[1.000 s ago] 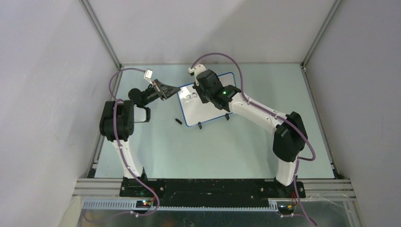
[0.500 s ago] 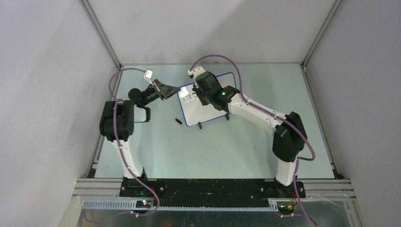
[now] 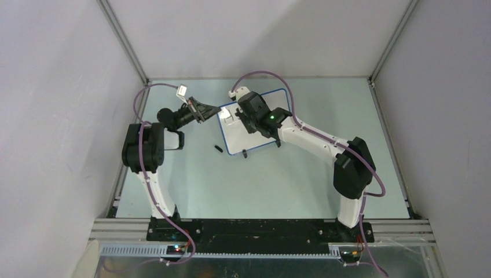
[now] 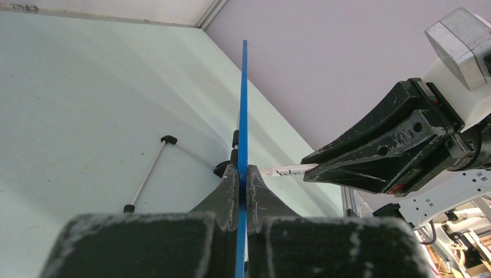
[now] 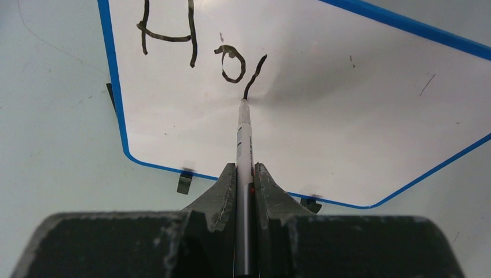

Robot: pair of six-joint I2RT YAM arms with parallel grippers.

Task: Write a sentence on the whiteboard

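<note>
As seen overhead: left hand (image 4: 243, 171) clenched on one whiteboard (image 5: 359, 116), right hand (image 5: 245, 171) grasping one marker (image 5: 244, 133) (sentence (image 5: 193, 46) legible only wrist-side).

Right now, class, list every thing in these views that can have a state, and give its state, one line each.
whiteboard: partly written on, held by one edge.
sentence: unfinished; "Ho" and one further stroke.
marker: uncapped, tip touching the board at the end of that stroke.
left gripper: shut on the whiteboard's edge.
right gripper: shut on the marker.
small black piece: lying loose on the table, beside the board.
</note>
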